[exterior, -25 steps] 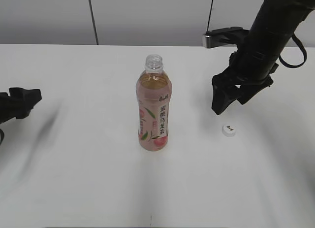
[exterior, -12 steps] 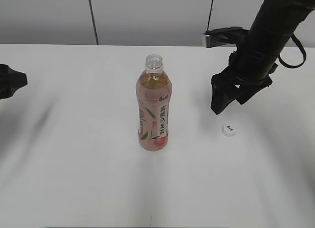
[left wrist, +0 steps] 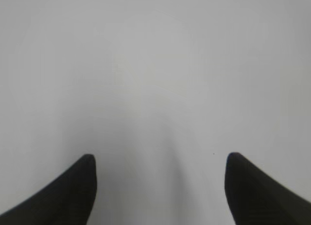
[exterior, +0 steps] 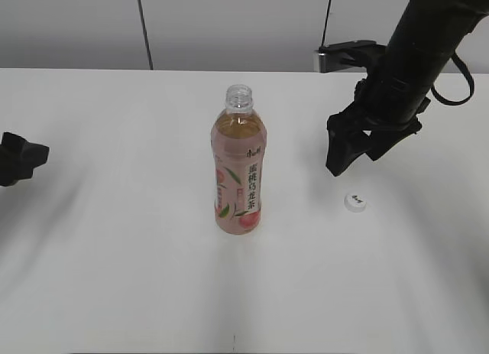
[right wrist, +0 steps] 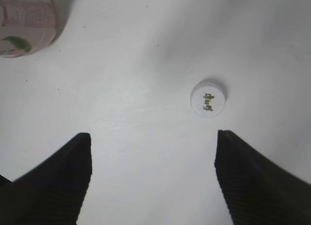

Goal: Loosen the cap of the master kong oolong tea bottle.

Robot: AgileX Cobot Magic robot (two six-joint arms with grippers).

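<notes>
The master kong oolong tea bottle (exterior: 239,167) stands upright mid-table with its neck open and no cap on it; its base shows in the right wrist view (right wrist: 26,23). The white cap (exterior: 355,202) lies flat on the table to the bottle's right, mark up, also seen in the right wrist view (right wrist: 208,98). My right gripper (exterior: 348,159) hangs open and empty just above and behind the cap; in its wrist view the jaws (right wrist: 153,157) are wide apart. My left gripper (exterior: 23,157) is at the far left edge, open and empty over bare table (left wrist: 158,162).
The white table (exterior: 137,277) stretches around the bottle. A grey wall with a dark vertical seam (exterior: 144,25) rises behind it. The right arm's black body (exterior: 416,56) stands over the back right of the table.
My left gripper has shifted along the far left edge, first up and out, now slightly lower. The right gripper, bottle and cap have stayed put.
</notes>
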